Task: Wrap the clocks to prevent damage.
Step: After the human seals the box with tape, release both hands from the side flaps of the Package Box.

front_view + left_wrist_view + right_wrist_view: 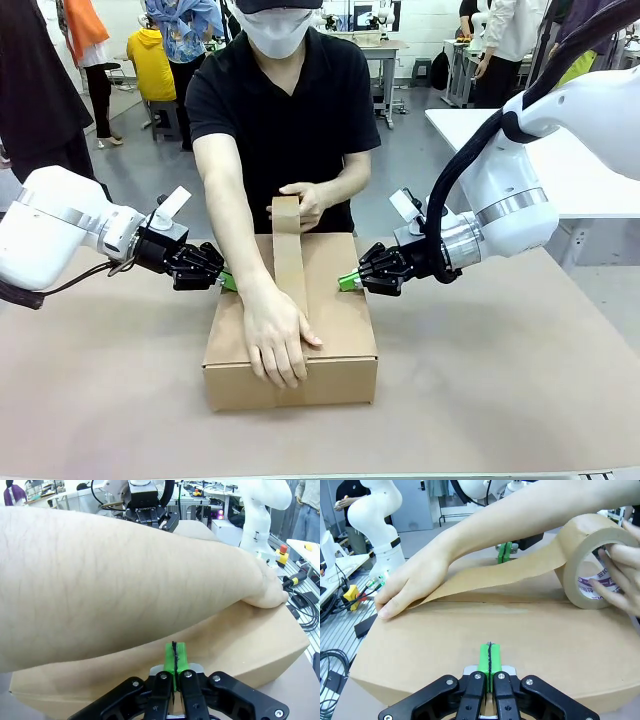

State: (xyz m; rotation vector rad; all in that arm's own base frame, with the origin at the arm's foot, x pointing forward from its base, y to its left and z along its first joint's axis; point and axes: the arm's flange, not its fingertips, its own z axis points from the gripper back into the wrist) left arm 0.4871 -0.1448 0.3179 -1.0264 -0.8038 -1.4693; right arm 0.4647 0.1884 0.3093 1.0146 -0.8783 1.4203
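Observation:
A closed cardboard box [335, 300] sits mid-table, its contents hidden. A person stretches brown tape [290, 265] from a roll [580, 560] along the lid, one hand [275, 345] pressing the tape's end at the near edge and the other hand [310, 205] holding the roll at the far edge. My left gripper [225, 281] is shut, its green tips at the box's left side; in the left wrist view the left gripper [174, 660] points under the person's forearm [125, 580]. My right gripper [347, 283] is shut against the box's right side, as the right gripper [489, 657] shows.
The brown tabletop [500, 380] is bare around the box on the right and at the front. A white table [580, 170] stands behind on the right. Cables [332, 660] lie on a slotted metal platform beside the table. People stand farther back.

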